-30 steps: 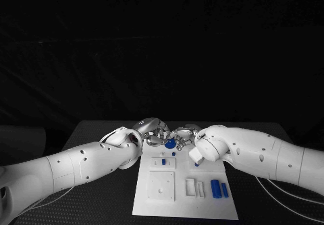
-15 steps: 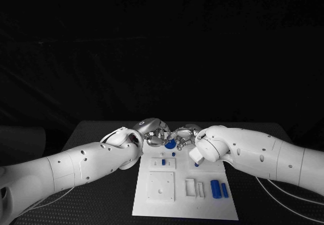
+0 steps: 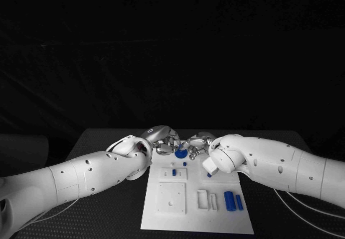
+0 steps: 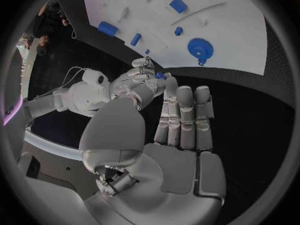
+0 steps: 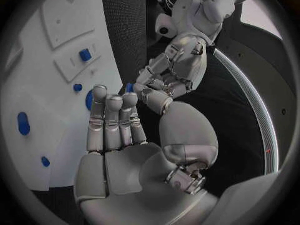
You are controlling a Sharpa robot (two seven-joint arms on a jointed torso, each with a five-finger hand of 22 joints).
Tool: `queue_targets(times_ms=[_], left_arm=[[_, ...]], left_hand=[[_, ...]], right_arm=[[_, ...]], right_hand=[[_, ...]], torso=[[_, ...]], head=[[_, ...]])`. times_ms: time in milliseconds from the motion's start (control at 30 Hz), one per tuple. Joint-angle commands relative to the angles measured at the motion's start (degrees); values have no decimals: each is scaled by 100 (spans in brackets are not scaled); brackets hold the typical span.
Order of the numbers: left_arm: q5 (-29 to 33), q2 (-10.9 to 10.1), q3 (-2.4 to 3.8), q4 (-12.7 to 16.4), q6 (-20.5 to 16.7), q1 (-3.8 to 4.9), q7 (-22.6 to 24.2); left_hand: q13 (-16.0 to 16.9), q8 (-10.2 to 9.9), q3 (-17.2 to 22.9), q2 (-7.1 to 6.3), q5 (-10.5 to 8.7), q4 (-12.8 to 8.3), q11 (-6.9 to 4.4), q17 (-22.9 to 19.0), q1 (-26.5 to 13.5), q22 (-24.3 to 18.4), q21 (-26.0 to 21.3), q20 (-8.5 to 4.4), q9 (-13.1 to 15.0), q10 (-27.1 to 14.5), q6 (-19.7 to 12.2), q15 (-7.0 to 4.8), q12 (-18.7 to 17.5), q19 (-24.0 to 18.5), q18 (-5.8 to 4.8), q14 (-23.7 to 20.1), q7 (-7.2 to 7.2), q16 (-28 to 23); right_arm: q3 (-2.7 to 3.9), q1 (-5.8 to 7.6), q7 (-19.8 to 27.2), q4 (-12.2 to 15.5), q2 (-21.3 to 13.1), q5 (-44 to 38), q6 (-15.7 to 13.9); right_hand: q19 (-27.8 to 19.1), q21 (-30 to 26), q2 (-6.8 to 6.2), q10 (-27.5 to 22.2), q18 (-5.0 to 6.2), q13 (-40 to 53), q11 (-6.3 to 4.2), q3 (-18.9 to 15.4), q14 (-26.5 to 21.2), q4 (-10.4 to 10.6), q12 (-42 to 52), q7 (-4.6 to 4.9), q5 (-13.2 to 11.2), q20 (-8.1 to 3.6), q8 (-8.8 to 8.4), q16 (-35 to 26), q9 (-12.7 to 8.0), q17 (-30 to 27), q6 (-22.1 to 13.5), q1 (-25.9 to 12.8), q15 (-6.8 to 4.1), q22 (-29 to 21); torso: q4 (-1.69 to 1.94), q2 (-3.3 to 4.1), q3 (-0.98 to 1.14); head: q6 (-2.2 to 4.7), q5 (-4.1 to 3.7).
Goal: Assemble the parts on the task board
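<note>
My left hand [image 3: 162, 140] and right hand [image 3: 199, 142] meet fingertip to fingertip just past the far end of the white task board [image 3: 172, 209]. A small blue part [image 4: 160, 75] sits between their fingertips, and both hands pinch it. The right wrist view shows the same part [image 5: 129, 87] between my right hand's [image 5: 115, 135] fingertips and the left hand's [image 5: 165, 82] curled fingers. A round blue disc with a peg [image 3: 181, 154] lies on the board right below the hands, free of both.
Other blue parts lie on the board: two bars [image 3: 230, 200] at its near right, a small square one [image 3: 175, 172] on a white block, and a short one [image 3: 209, 174] by my right forearm. Both forearms flank the board's far half.
Both hands have stayed almost still at the board's far end. The round blue disc shows a little more below their fingers.
</note>
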Motion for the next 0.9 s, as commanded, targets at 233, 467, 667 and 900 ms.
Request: queue_targets(times_ms=[233, 467, 667, 900], left_arm=[[19, -6, -2, 19, 40, -1, -30], [41, -43, -3, 16, 58, -2, -41], [835, -140, -3, -32, 90, 0, 22], [3260, -275, -3, -87, 435, 54, 514]], left_hand=[[6, -44, -37, -25, -4, 5, 6, 6, 85, 83, -24, -395, -26, 35, 3, -19, -31, 51, 93, 1, 19, -33], [8, -46, -36, -27, -3, 4, 6, 5, 89, 82, -26, -395, -26, 36, 0, -18, -35, 52, 94, 2, 20, -37], [-5, -149, -36, -66, -22, 62, 57, -4, 60, 73, -60, -374, -65, -58, -167, 25, -133, 54, 91, -2, 79, -92], [-200, -358, -114, -279, -1152, 397, 240, -19, -159, 36, -219, -218, -136, -345, -580, 192, -649, -29, 159, -83, 262, -287]], right_arm=[[13, 0, 234, -52, -44, -115, -143], [29, 0, 247, -66, -87, -186, 2], [58, 0, 224, -81, -146, -676, 713], [67, 0, 377, -101, -197, -1402, 1019]], right_hand=[[-10, 39, -71, -2, 34, 22, -46, 11, -14, 24, -35, 75, -20, -21, 46, 37, 206, 13, 234, 7, -47, 105], [-4, 51, -64, 4, 34, 34, -50, 17, -11, 22, -33, 71, -23, -25, 54, 48, 229, 19, 238, 14, -52, 106], [-8, 56, -47, -1, 34, 42, -49, 18, -16, 23, -37, 72, -32, -25, 52, 51, 245, 21, 226, 10, -55, 105], [-23, 61, -20, -22, 34, 56, -43, 4, -41, 21, -50, 79, -49, -23, 47, 49, 275, 25, 193, -9, -59, 103]], torso=[[3, 1, 2], [-1, 2, 6], [-2, -6, 8], [-9, 0, 10]], head=[[1, 10], [-4, 13], [22, 16], [52, -4]])
